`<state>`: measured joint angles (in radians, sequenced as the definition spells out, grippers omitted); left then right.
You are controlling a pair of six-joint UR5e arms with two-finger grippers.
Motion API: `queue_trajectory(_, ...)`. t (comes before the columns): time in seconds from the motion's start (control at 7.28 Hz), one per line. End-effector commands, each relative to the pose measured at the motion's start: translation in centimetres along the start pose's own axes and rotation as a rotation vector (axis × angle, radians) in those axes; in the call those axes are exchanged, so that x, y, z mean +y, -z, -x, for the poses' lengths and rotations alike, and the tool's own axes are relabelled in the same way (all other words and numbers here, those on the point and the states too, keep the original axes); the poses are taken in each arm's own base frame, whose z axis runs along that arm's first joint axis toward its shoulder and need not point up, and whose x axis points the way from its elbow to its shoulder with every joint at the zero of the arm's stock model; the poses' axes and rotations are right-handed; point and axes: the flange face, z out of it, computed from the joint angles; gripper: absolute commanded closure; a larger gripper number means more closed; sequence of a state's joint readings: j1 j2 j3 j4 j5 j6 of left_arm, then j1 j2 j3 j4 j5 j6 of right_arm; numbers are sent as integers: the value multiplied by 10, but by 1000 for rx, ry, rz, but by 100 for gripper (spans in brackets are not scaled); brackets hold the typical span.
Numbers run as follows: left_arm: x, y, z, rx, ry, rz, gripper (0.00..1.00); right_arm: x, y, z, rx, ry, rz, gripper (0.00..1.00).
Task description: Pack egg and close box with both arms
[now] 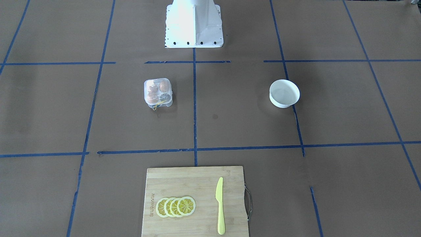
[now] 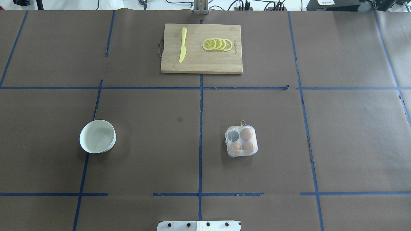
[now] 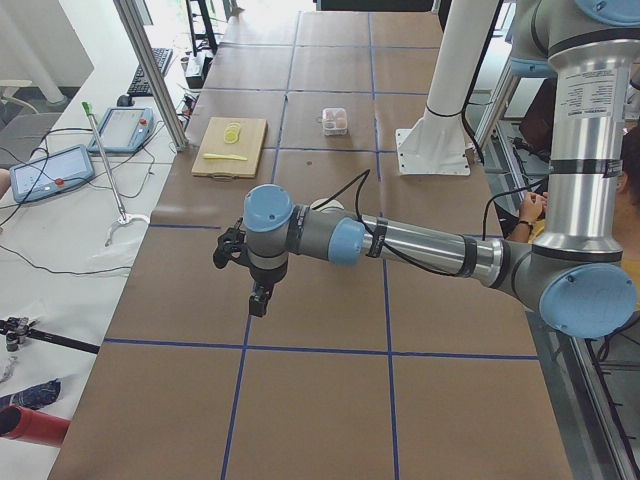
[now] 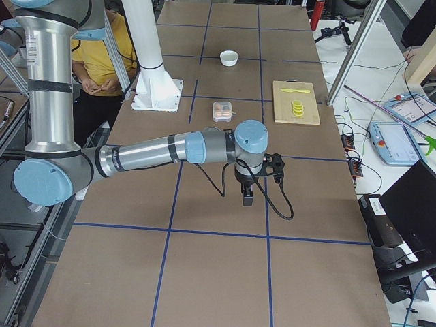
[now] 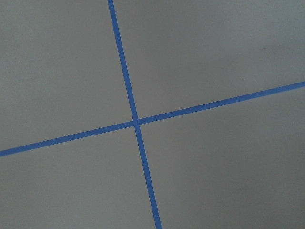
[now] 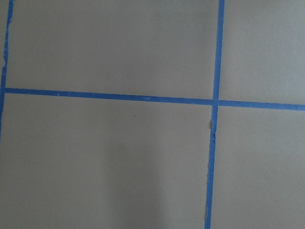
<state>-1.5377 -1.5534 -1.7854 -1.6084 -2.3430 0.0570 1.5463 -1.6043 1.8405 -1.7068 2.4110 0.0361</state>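
The light, flimsy box [image 2: 241, 141], three fragile eggs [image 2: 246, 133] inside, sits on the robot's right, probably best held gently at its rim; whether the left gripper [image 3: 258, 300] or right gripper [image 4: 246, 198] is parted cannot be told.

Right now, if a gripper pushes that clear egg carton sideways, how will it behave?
The clear egg carton looks thin-walled, so it probably flexes if squeezed. Low and squat, it would likely slide on the brown paper rather than tip. With three eggs and one cell empty, its weight may sit slightly off-centre, so it could turn.
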Motion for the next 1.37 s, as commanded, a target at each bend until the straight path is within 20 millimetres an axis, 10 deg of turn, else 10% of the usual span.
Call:
queue_trajectory(0.0, -6, 4, 0, -4, 5, -8, 0, -8, 2, 7, 0, 5, -2, 0)
queue_trajectory(0.41, -9, 6, -2, -4, -1, -16, 0, -45, -5, 29, -9, -54, 45, 0)
queue_trajectory(1.24, -10, 11, -7, -8, -18, -29, 0, -49, -8, 26, -7, -59, 48, 0)
